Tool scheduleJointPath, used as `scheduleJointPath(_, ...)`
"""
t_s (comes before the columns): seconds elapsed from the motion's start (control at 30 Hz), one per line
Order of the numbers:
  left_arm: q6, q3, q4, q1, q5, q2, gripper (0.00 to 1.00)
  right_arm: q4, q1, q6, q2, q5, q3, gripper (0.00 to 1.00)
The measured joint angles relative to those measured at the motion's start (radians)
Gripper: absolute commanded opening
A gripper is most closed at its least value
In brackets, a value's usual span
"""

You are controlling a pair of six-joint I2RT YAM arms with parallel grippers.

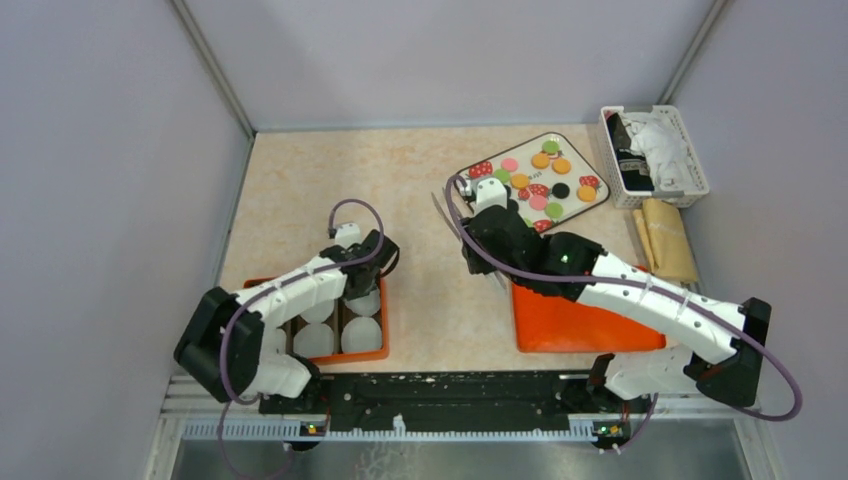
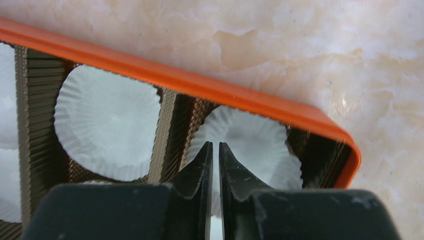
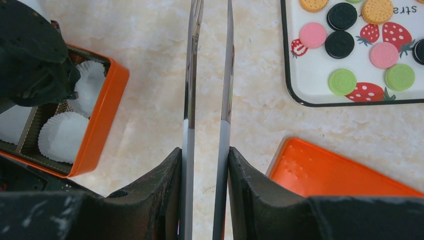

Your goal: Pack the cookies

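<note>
Near edge, left: orange box with brown dividers, a white paper cup in each visible compartment. No cookie is seen in the cups that show.

Left pincer hangs over the box's far-right compartment, tips just above the cup there. Jaws are almost together, with only a thin slit between. Cannot tell whether they pinch the paper.

Near edge, right: orange lid lies flat on the table, partly under the right arm.

Right pincer is clamped on metal tongs. The two blades run forward from between its fingers, narrowly apart. The blade tips run out of the wrist view; nothing shows between the blades.

Mid-table: the tongs lie over bare table, between the box and the tray, left of the tray's near corner.

Farther, right of centre: white tray with a black rim and printed strawberries. The cookies are all on it, loose and mostly single: orange, green, pink and black.

Far right: white slotted basket holding dark and white items, too small to name. A tan bundle lies just nearer than it.
</note>
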Motion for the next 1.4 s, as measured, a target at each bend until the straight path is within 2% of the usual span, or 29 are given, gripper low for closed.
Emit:
scheduleJointPath(0.1, -0.008, 0.002, 0.058, 0.002, -0.035, 0.073, 0.09, -0.003, 0.000, 0.004, -0.015, 0.000, -0.023, 0.33)
scheduleJointPath(0.3, 0.013, 0.087, 0.111, 0.008, -0.091, 0.234, 0.07, -0.011, 0.000, 0.011, -0.036, -0.001, -0.069, 0.33)
scheduleJointPath(0.83, 0.261, 0.647, 0.286, 0.014, -0.103, 0.725, 0.06, -0.011, -0.001, 0.016, -0.061, 0.102, -0.083, 0.33)
scheduleJointPath(1.07, 0.341, 0.876, 0.340, 0.030, -0.071, 0.882, 0.06, -0.034, -0.009, 0.016, -0.062, 0.142, -0.082, 0.33)
scheduleJointPath(1.27, 0.374, 0.895, 0.357, 0.038, -0.054, 0.892, 0.10, -0.045, -0.030, 0.016, -0.062, 0.151, -0.082, 0.33)
scheduleJointPath(1.4, 0.369, 0.807, 0.357, 0.039, -0.043, 0.820, 0.14, -0.044, -0.043, 0.016, -0.062, 0.151, -0.082, 0.33)
